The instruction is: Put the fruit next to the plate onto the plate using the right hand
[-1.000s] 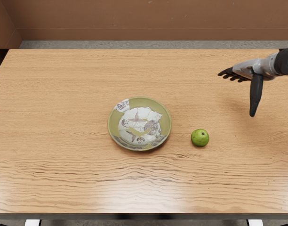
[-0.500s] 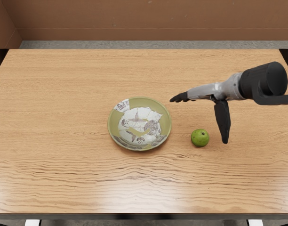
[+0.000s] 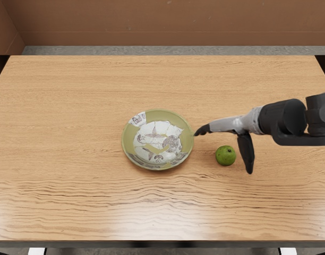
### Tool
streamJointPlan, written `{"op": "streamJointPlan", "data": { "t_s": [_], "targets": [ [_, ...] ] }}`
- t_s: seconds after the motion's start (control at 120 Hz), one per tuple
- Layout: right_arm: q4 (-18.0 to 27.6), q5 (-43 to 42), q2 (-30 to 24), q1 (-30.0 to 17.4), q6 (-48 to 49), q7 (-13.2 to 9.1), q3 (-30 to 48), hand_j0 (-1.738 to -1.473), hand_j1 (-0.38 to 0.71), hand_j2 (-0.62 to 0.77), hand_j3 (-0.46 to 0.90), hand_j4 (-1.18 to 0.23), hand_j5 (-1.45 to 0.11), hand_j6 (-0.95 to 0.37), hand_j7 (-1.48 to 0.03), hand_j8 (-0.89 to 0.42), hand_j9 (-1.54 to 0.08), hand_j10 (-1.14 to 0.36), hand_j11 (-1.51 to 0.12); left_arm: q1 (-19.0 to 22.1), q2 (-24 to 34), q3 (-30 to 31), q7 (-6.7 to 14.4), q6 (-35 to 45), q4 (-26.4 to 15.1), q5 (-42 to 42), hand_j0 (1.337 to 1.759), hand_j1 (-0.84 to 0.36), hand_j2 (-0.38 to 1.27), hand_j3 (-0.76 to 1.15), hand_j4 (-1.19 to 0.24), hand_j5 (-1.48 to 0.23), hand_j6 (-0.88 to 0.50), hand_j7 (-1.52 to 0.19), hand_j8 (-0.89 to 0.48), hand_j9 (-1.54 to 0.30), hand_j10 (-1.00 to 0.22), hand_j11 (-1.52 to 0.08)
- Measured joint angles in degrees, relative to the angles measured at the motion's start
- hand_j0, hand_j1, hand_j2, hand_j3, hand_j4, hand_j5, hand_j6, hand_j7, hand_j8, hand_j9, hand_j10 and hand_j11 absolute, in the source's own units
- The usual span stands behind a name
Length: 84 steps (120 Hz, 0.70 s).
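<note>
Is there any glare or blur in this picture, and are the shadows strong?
Head view: sharp throughout, no blur; a pale sheen lies across the table near its front edge; the green fruit casts only a faint, soft shadow.

Right hand (image 3: 232, 126) moved in from far right, lowered; spread fingers now beyond fruit (image 3: 225, 155), thumb just beside it.

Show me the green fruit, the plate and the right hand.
green fruit (image 3: 225, 155), head view, middle of its skin.
plate (image 3: 126, 139), head view, left olive rim.
right hand (image 3: 230, 126), head view, middle of the hand.
</note>
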Motion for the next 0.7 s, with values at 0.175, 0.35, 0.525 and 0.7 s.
{"op": "streamJointPlan", "data": {
  "t_s": [0.175, 0.35, 0.525, 0.7],
  "targets": [
    [0.0, -1.5, -0.6, -1.4, -1.2, 0.0, 0.7, -1.658, -0.18, -0.03, 0.0, -0.14, -0.18, -0.14, -0.18, -0.14, -0.18, -0.14, -0.18, 0.0, 0.0, 0.0, 0.0, 0.0, 0.0, 0.0, 1.658, 0.33, 0.0, 0.0, -0.02, -0.03, -0.02, -0.03, -0.02, -0.03, -0.02, -0.03],
    [-0.1, -7.4, 0.4, -4.6, -6.5, 0.0, 0.8, -1.658, -0.16, -0.03, 0.0, -0.16, -0.21, -0.16, -0.2, -0.16, -0.21, -0.16, -0.21, 0.0, 0.0, 0.0, 0.0, 0.0, 0.0, 0.0, 1.658, 0.33, 0.0, 0.0, -0.02, -0.03, -0.02, -0.03, -0.02, -0.03, -0.02, -0.03],
    [0.0, -9.1, 0.9, -6.7, -8.3, 0.0, 0.8, -1.658, -0.15, -0.03, 0.0, -0.17, -0.22, -0.17, -0.22, -0.17, -0.22, -0.17, -0.22, 0.0, 0.0, 0.0, 0.0, 0.0, 0.0, 0.0, 1.658, 0.33, 0.0, 0.0, -0.02, -0.03, -0.02, -0.03, -0.02, -0.03, -0.02, -0.03],
    [0.0, -9.4, 1.0, -8.3, -8.9, 0.0, 0.9, -1.658, -0.15, -0.03, 0.0, -0.17, -0.22, -0.17, -0.22, -0.17, -0.22, -0.17, -0.22, 0.0, 0.0, 0.0, 0.0, 0.0, 0.0, 0.0, 1.658, 0.33, 0.0, 0.0, -0.02, -0.03, -0.02, -0.03, -0.02, -0.03, -0.02, -0.03]
  ]
}}
